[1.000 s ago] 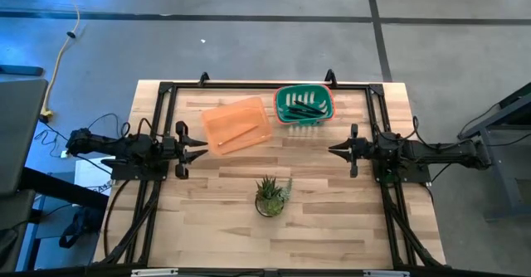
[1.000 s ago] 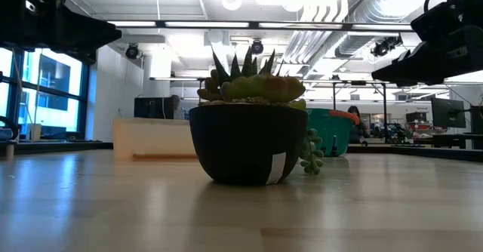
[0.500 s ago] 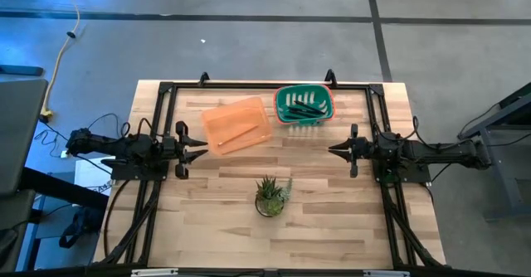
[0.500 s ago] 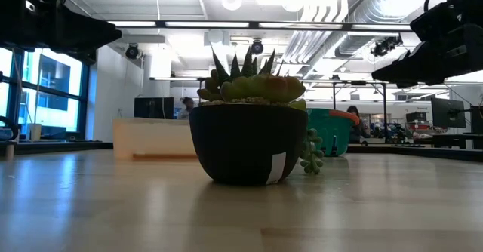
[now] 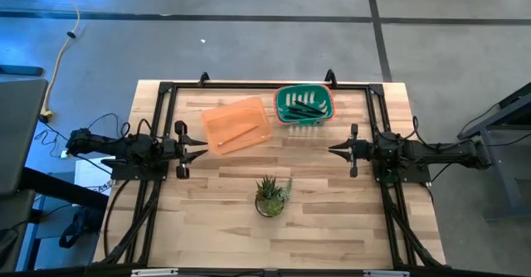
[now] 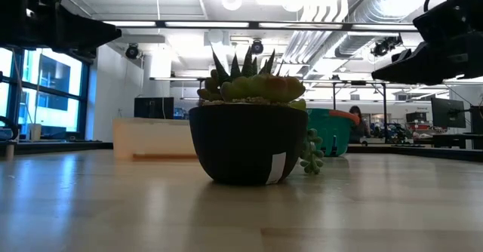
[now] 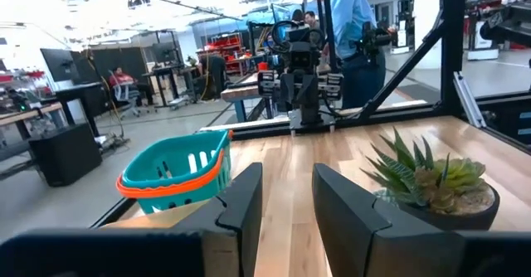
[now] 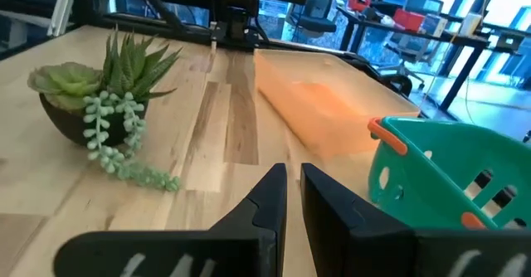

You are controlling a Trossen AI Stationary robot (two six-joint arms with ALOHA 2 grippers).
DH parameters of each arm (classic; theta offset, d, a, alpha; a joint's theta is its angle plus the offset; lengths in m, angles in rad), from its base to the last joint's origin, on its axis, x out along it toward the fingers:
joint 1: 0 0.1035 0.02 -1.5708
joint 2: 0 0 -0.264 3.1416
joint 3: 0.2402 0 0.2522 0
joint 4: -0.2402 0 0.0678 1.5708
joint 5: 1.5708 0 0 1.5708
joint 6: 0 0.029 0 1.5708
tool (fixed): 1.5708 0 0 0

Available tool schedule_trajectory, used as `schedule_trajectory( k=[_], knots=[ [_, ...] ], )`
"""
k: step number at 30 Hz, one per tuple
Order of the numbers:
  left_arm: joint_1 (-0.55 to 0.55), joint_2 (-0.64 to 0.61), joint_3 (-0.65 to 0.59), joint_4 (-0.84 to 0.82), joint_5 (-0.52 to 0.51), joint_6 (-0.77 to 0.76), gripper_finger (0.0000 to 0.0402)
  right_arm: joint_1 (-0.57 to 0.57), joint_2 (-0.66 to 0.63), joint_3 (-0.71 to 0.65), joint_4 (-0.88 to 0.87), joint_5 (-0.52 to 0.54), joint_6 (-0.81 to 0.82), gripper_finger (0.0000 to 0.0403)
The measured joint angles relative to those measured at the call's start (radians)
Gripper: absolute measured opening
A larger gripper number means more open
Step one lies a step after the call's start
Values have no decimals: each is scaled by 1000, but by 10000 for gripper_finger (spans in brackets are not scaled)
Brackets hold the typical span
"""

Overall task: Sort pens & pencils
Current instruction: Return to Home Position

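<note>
Several dark pens lie inside a green basket at the far middle of the table. To its left, an orange tray rests flat on the wood, and a pale pencil-like stick shows faintly in it. My left gripper hovers level at the table's left, just this side of the tray, open with nothing between its fingers. Level at the table's right hovers my right gripper, near the basket, its fingers shut on nothing.
A potted succulent stands near the middle of the table, between the arms and closer to the near edge; strands trail from its pot. A black frame runs along the far edge and sides. People stand in the room beyond the table.
Both grippers have kept their places. Tray, basket and plant have not moved.
</note>
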Motion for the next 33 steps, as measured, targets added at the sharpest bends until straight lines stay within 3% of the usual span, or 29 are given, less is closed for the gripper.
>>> schedule_trajectory(
  k=[11, 33],
  knots=[
    [0, 0, 0, 0, 0, -71, 95, 0, 0, 0, 0, 0, 245, 32],
    [0, 0, 0, 0, 0, -78, 95, 0, 0, 0, 0, 0, 245, 32]
  ],
)
